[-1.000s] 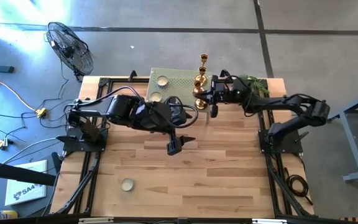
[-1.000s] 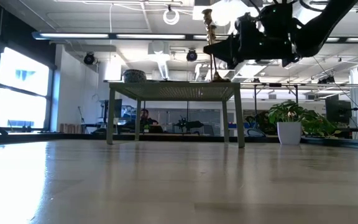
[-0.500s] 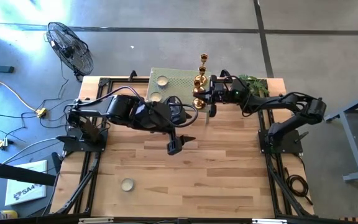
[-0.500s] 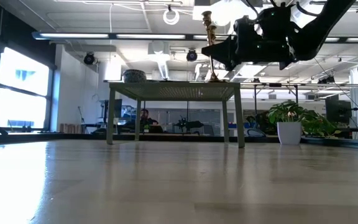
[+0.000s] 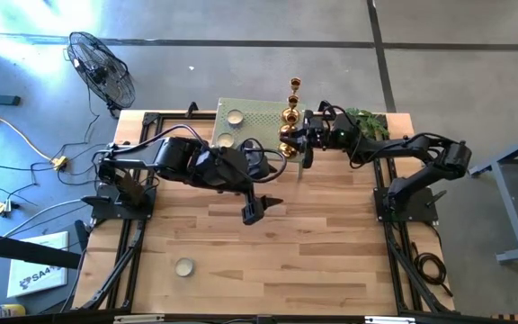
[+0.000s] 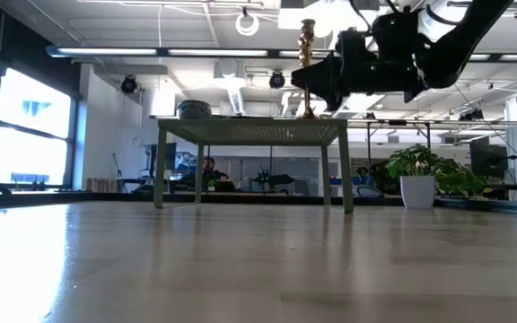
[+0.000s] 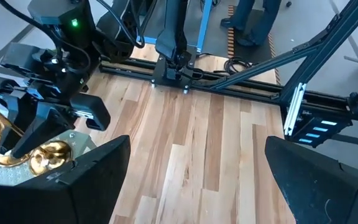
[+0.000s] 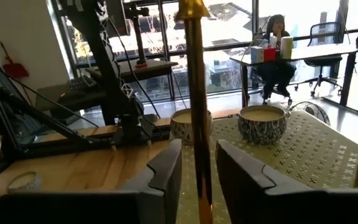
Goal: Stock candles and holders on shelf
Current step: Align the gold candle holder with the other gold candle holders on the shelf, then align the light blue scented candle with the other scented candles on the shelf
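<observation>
The sage-green shelf (image 5: 257, 115) stands at the table's far middle. Two candles (image 5: 234, 116) (image 5: 226, 139) sit on its left part; they also show in the right wrist view (image 8: 263, 121). A third candle (image 5: 183, 266) lies on the wood near the front left. Gold holders (image 5: 283, 148) stand along the shelf's right edge. My right gripper (image 5: 297, 135) is opening around the tall holder (image 6: 308, 54) at that edge. My left gripper (image 5: 261, 209) hangs open and empty over the table's middle. My right gripper has the tall holder's thin stem (image 8: 196, 134) between its two fingers (image 8: 166, 171), about halfway up. The fingers come level from the table's right side and lie across the stem. The holder stands upright, with its base (image 6: 308, 113) at the shelf's top.
A potted plant (image 5: 367, 121) stands at the far right behind my right arm. A fan (image 5: 104, 70) stands on the floor beyond the far left corner. Bare wood (image 5: 331, 252) stretches in front of the shelf. A person (image 8: 277, 28) sits far off in the room.
My right gripper has shifted slightly toward the shelf with the tall holder. The holder was tilted and now stands upright, a little lower, with its top moved toward the table's right.
</observation>
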